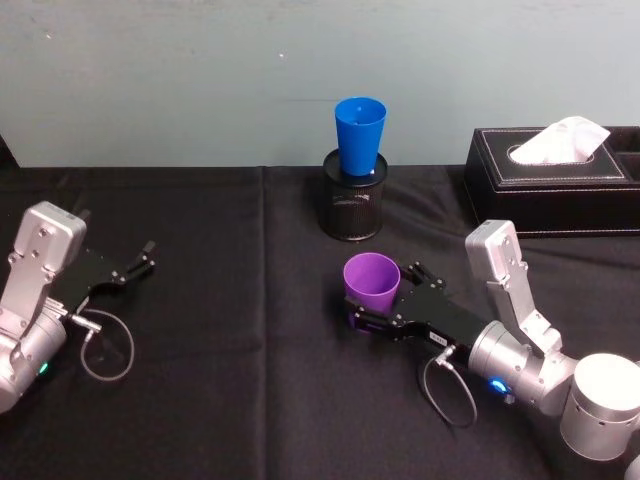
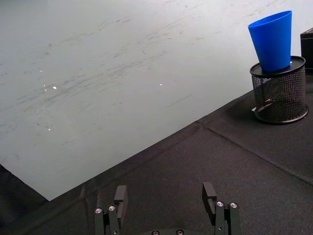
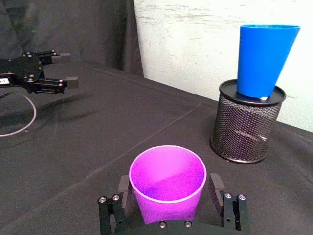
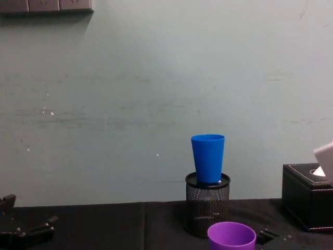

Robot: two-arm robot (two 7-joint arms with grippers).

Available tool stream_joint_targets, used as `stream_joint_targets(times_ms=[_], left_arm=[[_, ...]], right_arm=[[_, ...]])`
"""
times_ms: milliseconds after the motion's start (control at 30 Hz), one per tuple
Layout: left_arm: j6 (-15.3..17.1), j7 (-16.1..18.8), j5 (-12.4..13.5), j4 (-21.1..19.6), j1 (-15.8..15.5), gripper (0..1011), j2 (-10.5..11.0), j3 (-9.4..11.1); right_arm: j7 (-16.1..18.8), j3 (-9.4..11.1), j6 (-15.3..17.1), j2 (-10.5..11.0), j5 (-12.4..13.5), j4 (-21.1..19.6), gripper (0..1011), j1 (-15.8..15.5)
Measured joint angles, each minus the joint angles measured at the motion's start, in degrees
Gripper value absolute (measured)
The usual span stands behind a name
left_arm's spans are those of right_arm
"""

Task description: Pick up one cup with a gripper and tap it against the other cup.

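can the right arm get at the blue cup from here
Probably yes: the right gripper straddles the purple cup just in front of the blue cup, which stands high on the mesh pen holder, with nothing standing between them. The left gripper idles far left.

Your left gripper (image 1: 146, 257) rests at 9 o'clock, fingers spread wide, its silver arm (image 1: 35, 290) folded back toward 8. Your right gripper (image 1: 380, 292) reaches in from 4 o'clock toward centre, fingers apart either side of the purple tumbler (image 1: 372, 282).
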Motion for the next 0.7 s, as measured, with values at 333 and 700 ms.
stream_joint_targets(times_ms=[333,700], left_arm=[[0.0,0.0,0.0,0.0,0.0,1000,0.0,0.0],[0.0,0.0,0.0,0.0,0.0,1000,0.0,0.0]], right_arm=[[1.2,0.8,-0.7,-1.6,-1.0,0.8,1003,0.2],[1.2,1.3,-1.1,-2.0,-1.8,1.1,1003,0.1]])
